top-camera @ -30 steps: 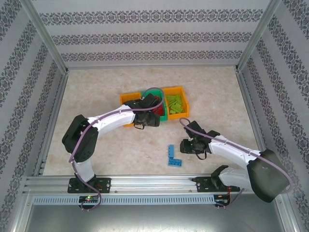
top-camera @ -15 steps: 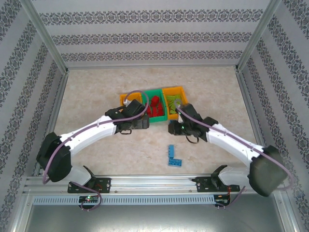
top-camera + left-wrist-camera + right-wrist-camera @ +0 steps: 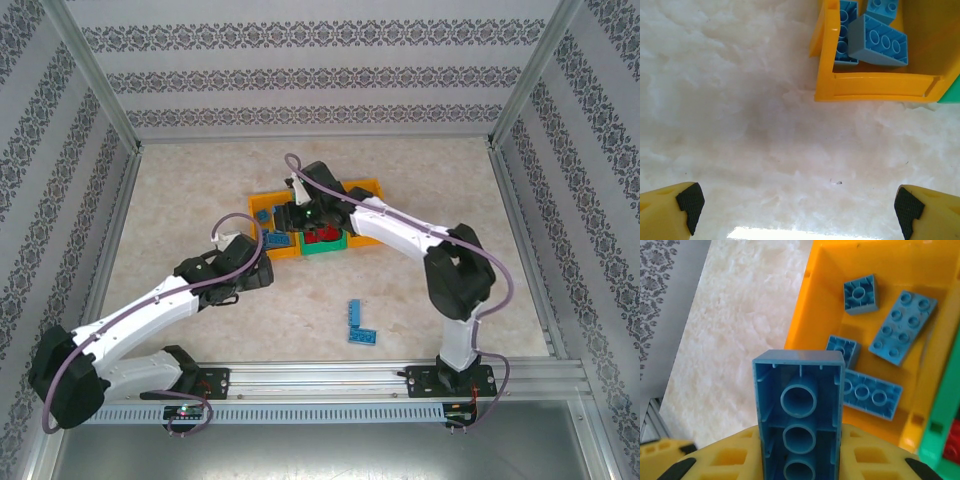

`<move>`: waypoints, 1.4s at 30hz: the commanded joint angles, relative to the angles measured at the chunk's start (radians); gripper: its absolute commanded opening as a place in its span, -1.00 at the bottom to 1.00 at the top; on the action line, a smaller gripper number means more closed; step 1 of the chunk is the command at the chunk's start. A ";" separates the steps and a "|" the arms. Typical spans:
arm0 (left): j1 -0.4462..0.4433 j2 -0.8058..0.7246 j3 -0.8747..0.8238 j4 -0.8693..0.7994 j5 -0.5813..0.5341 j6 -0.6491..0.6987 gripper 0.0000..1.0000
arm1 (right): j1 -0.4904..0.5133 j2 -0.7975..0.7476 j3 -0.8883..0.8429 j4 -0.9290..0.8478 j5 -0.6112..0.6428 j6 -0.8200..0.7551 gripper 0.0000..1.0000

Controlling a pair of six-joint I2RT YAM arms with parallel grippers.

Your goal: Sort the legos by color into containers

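Left claw (image 3: 800, 212) spread wide, left arm low, right arm reaching forward, right claw (image 3: 800, 467) clamping blue lego (image 3: 799, 405)

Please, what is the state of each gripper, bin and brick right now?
Left gripper: open, empty, above bare table.
Right gripper: shut on a blue brick, at the left bin.
Left bin: holds blue bricks.
Green bin: holds red bricks.
Right bin: contents hidden by the arm.
Table bricks: two blue, loose.

Blue legos (image 3: 903, 335) lie loose in the left orange container (image 3: 822, 285).
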 commanded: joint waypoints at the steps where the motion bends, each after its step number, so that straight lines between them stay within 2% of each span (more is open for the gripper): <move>1: 0.010 -0.009 -0.006 -0.026 0.003 0.004 0.99 | -0.002 0.080 0.118 -0.073 -0.006 -0.003 -0.28; 3: 0.010 0.011 0.005 -0.020 0.026 0.016 0.99 | -0.006 0.128 0.173 -0.104 0.000 -0.003 -0.03; 6: 0.005 0.041 0.021 0.004 0.062 0.030 0.99 | -0.009 0.148 0.197 -0.102 -0.006 0.003 0.20; 8: -0.010 0.059 0.032 0.026 0.076 0.031 0.99 | -0.009 0.133 0.192 -0.097 0.007 0.002 0.46; 14: -0.097 0.171 0.112 0.093 0.141 0.025 0.89 | -0.017 -0.018 0.089 -0.096 0.055 -0.009 0.50; 20: -0.218 0.431 0.317 0.173 0.243 0.033 0.81 | -0.087 -0.336 -0.223 -0.096 0.183 -0.030 0.56; 26: -0.305 0.672 0.501 0.167 0.346 0.025 0.70 | -0.308 -0.743 -0.615 -0.172 0.270 -0.018 0.64; 29: -0.327 0.753 0.556 0.141 0.393 0.006 0.64 | -0.426 -0.904 -0.748 -0.239 0.301 -0.049 0.68; 35: -0.356 0.856 0.647 0.053 0.404 -0.004 0.53 | -0.587 -1.015 -0.854 -0.333 0.290 -0.086 0.69; 42: -0.375 0.921 0.701 -0.006 0.423 0.002 0.35 | -0.603 -0.981 -0.873 -0.302 0.254 -0.091 0.71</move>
